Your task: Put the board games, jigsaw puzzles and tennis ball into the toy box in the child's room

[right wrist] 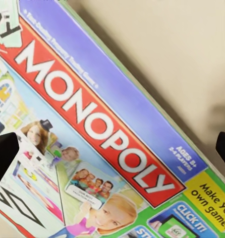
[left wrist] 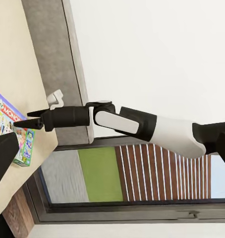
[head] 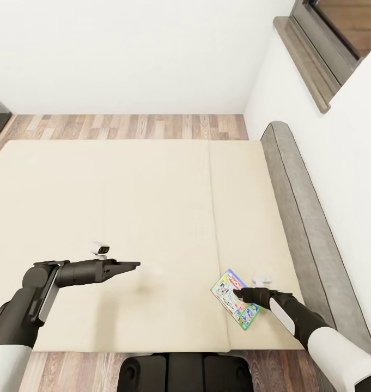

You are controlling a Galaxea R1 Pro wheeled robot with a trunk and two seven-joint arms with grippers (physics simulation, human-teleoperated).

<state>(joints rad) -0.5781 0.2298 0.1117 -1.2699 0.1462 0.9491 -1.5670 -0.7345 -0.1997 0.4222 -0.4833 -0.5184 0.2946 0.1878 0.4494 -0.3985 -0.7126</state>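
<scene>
On the bed [head: 125, 207], near its headboard-side front corner, the Monopoly board game [head: 235, 298] lies ungrasped; right pincer [head: 238, 294] apart above it, left pincer [head: 132, 265] state unclear.

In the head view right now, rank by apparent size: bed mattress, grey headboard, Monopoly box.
1. Bed mattress, largest by far.
2. Grey headboard.
3. Monopoly box, smallest, partly covered by the right gripper.

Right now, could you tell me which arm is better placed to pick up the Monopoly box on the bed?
The right. The right gripper already hangs directly over the Monopoly box, its fingers spread, one over the lid and the other past its edge. The left gripper points across bare mattress on the bed, well away from it.
</scene>
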